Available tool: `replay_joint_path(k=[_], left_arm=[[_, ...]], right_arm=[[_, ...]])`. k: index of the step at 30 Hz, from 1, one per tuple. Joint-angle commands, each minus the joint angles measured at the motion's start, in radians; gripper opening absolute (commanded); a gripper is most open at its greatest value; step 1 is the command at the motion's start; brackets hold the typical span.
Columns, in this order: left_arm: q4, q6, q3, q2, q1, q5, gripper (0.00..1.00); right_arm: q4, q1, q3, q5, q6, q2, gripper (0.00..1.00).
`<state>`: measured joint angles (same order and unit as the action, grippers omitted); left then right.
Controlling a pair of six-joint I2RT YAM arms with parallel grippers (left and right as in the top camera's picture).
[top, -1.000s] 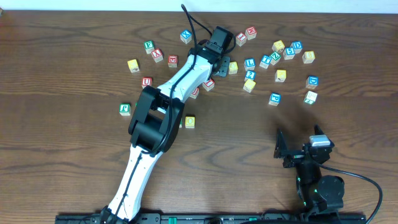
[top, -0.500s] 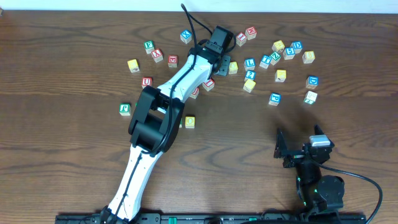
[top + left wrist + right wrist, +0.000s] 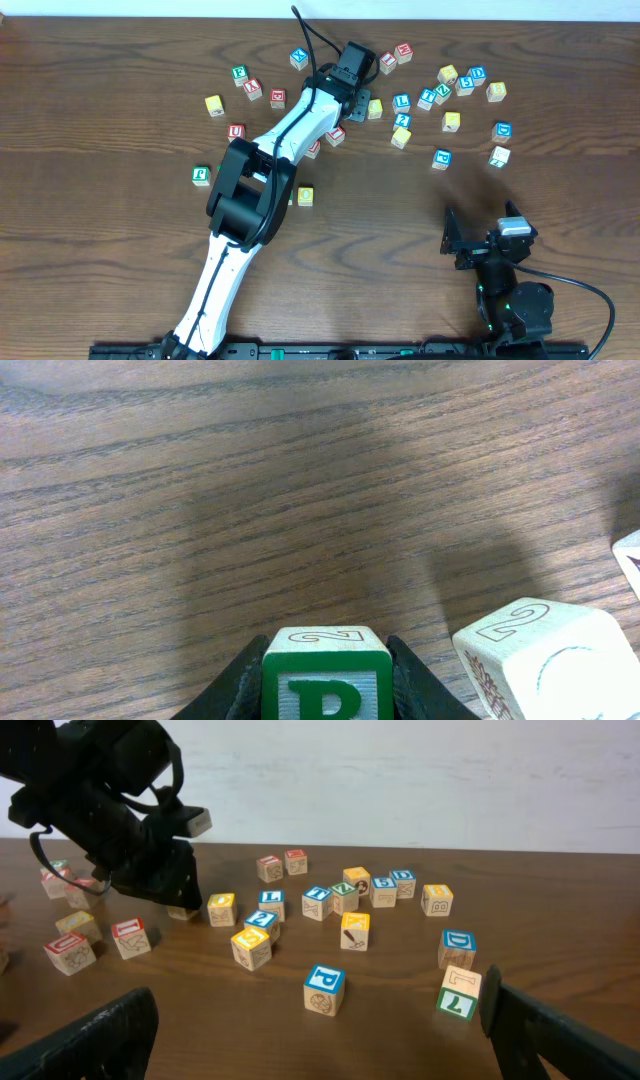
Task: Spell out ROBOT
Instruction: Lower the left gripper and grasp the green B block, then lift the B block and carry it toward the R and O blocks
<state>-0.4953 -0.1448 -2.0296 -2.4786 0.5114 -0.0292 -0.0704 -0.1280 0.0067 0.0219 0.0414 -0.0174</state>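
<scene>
My left gripper (image 3: 326,662) is shut on a green letter R block (image 3: 327,685) and holds it on the wood table. In the overhead view this gripper (image 3: 357,103) is at the far middle of the table among scattered letter blocks. A cream block (image 3: 545,660) lies just right of the held one. My right gripper (image 3: 325,1040) is open and empty near the table's front right, also in the overhead view (image 3: 485,232). Ahead of it lie a blue P block (image 3: 324,988) and a green T block (image 3: 460,992).
Loose letter blocks are spread along the far side, among them a blue D block (image 3: 457,948). A yellow block (image 3: 305,196) and a green block (image 3: 201,176) lie beside the left arm (image 3: 250,190), which stretches diagonally across the table's middle.
</scene>
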Motion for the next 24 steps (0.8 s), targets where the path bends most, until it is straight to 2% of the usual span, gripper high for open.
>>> replay_joint_path(k=[1,6,10,13,15,16,20,22,24], left_arm=[[-0.024,0.014,-0.028,-0.010,-0.007,-0.008,0.30],[-0.028,0.014,-0.028,0.044,-0.007,-0.008,0.28],[-0.075,0.014,-0.028,0.170,-0.007,-0.008,0.27],[-0.175,0.014,-0.028,0.320,-0.007,-0.008,0.27],[-0.236,0.013,-0.028,0.393,-0.007,-0.008,0.21],[-0.281,0.013,-0.028,0.443,-0.007,-0.008,0.15],[-0.429,0.013,-0.028,0.603,-0.007,-0.010,0.08],[-0.535,-0.016,-0.021,0.690,-0.002,-0.090,0.08],[-0.579,-0.048,0.008,0.740,0.014,-0.179,0.08]], right_arm=[[-0.004,0.009,-0.001,0.001,0.006,0.006,0.99],[-0.004,0.009,-0.001,0.001,0.006,0.006,0.99],[-0.004,0.009,-0.001,0.001,0.006,0.006,0.99],[-0.004,0.009,-0.001,0.001,0.006,0.006,0.99],[-0.004,0.009,-0.001,0.001,0.006,0.006,0.99],[-0.004,0.009,-0.001,0.001,0.006,0.006,0.99],[-0.004,0.009,-0.001,0.001,0.006,0.006,0.99],[-0.004,0.009,-0.001,0.001,0.006,0.006,0.99],[-0.004,0.009,-0.001,0.001,0.006,0.006,0.99]])
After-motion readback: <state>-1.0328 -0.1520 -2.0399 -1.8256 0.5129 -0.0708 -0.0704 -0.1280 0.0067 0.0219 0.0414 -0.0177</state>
